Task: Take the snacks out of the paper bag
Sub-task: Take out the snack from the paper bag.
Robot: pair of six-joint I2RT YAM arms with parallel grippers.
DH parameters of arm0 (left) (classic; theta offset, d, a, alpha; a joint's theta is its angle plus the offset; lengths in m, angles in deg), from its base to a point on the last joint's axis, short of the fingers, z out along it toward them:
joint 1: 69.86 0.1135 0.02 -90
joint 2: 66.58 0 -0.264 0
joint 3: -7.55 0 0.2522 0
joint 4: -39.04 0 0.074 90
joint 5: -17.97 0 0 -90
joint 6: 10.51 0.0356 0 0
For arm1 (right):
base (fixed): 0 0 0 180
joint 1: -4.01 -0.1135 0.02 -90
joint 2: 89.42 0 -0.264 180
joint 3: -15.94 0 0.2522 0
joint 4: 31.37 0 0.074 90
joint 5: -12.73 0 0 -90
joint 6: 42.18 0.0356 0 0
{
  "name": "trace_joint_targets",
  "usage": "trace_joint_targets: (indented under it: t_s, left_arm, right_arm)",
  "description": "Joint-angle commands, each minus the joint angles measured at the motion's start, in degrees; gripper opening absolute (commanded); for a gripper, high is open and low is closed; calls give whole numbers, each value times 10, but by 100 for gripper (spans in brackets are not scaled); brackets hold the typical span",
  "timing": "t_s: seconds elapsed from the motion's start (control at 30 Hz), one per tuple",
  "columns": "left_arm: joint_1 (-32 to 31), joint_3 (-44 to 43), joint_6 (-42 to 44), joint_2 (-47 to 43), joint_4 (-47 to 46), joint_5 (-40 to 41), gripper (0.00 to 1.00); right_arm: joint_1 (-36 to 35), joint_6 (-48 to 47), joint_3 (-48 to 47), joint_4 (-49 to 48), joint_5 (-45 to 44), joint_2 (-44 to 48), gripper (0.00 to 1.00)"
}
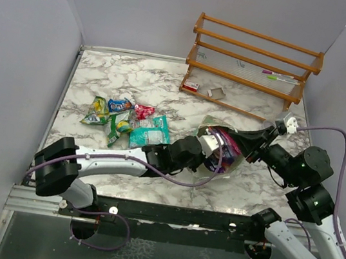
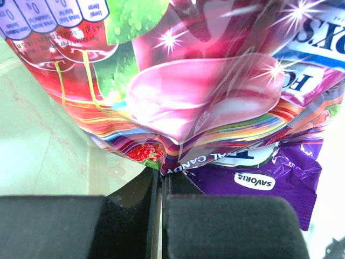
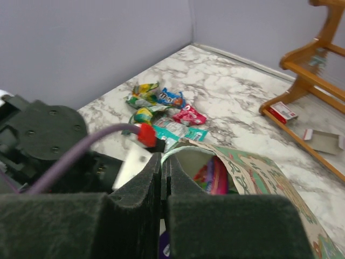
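Note:
The pale green paper bag (image 1: 234, 157) lies on its side mid-table, mouth toward the front. My left gripper (image 1: 211, 149) is at the mouth, shut on the bottom edge of a red-pink-purple candy packet (image 2: 205, 91); a purple packet (image 2: 280, 178) lies under it. My right gripper (image 1: 242, 140) is shut on the bag's upper rim (image 3: 186, 154) by its string handle and holds the mouth open. Inside the bag, the pink packet (image 3: 213, 175) shows. Several snacks lie left of the bag: teal-white (image 1: 150, 131), yellow-green (image 1: 97, 110), blue (image 1: 120, 104) and red (image 1: 143, 111).
A wooden rack (image 1: 255, 57) stands at the back right, with a small red-white box (image 1: 191, 86) and a cardboard scrap (image 1: 217, 93) at its foot. Grey walls enclose the marble table (image 1: 141, 79). My left arm (image 1: 116, 159) lies across the front.

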Motion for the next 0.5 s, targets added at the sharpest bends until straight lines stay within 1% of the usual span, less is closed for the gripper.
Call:
trace_joint_targets:
  t_s: [0.0,0.3,0.47]
  left_arm:
    - [-4,12,-6,-76,-30,-36,0]
    - [-4,14,10,-168,-10,-48,0]
    - [-4,17,19,-219,-19,-42,0]
  right_arm:
    - [-3,12,-2,10,-98,11,2]
    - [-3,14,-1,16,-138,1,2]
    - [-3,17,0,19,-161,5,2]
